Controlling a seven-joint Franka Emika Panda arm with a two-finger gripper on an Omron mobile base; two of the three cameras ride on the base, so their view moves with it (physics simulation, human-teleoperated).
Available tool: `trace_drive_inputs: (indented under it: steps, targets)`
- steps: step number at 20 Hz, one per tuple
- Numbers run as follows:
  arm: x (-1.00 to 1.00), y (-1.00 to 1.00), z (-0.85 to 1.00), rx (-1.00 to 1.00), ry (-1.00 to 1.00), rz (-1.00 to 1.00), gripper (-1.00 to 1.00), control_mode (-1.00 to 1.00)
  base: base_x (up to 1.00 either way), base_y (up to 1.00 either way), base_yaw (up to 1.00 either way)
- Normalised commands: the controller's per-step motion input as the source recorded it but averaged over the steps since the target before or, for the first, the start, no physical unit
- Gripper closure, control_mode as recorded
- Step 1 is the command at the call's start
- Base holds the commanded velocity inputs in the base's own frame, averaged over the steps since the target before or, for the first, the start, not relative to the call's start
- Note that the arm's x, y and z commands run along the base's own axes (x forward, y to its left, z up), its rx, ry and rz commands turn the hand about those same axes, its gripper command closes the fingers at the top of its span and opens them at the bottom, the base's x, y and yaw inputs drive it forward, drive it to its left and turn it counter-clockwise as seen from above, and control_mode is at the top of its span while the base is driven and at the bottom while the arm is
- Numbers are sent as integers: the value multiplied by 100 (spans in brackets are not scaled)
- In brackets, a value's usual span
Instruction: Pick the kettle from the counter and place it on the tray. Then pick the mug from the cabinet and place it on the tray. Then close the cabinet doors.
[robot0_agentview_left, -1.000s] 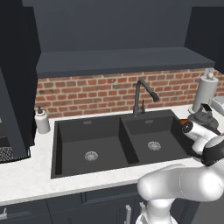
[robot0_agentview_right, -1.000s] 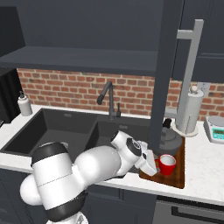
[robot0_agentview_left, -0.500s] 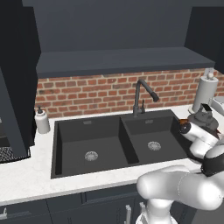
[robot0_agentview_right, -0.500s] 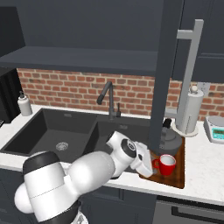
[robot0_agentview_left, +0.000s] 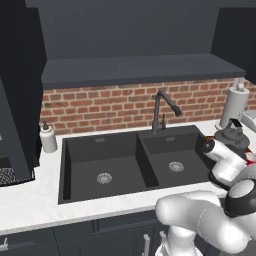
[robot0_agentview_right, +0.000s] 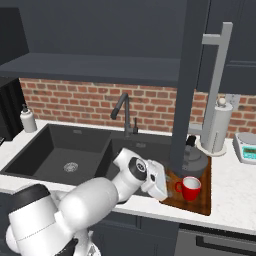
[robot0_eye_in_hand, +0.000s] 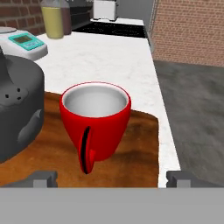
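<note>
On the wooden tray (robot0_eye_in_hand: 131, 144), beside the grey kettle (robot0_eye_in_hand: 17, 109), stands the red mug (robot0_eye_in_hand: 96, 120), upright, handle toward the gripper (robot0_eye_in_hand: 111, 177), whose spread fingers (robot0_eye_in_hand: 43, 178) sit apart from it, holding nothing.

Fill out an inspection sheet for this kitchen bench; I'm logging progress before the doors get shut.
Surface: white speckled counter with a black double sink.
Job's things: kettle and red mug both upright on the wooden tray, side by side, mug handle toward the gripper. Cabinet door stands open.
Clutter: paper-towel roll, kitchen scale, soap dispenser, faucet.
Gripper: gripper open, empty, just short of the mug.
Cables: nothing seen.
Surroundings: red brick backsplash, dark lower cupboards.
</note>
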Motion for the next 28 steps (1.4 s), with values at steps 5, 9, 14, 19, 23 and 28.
trace_drive_inputs:
  steps: [5, 9, 14, 19, 23, 28]
  targets:
    - [-7, 24, 26, 0, 0, 0, -100, -100, 0, 0, 0]
    - [-11, 27, 26, 0, 0, 0, -100, -100, 0, 0, 0]
    - [-17, 27, 32, 0, 0, 0, -100, -100, 0, 0, 0]
    - [-19, 27, 40, 0, 0, 0, -100, -100, 0, 0, 0]
    - [-24, 22, 47, 0, 0, 0, -100, -100, 0, 0, 0]
    - [-32, 21, 46, 8, 0, 0, -100, -100, 0, 0, 0]
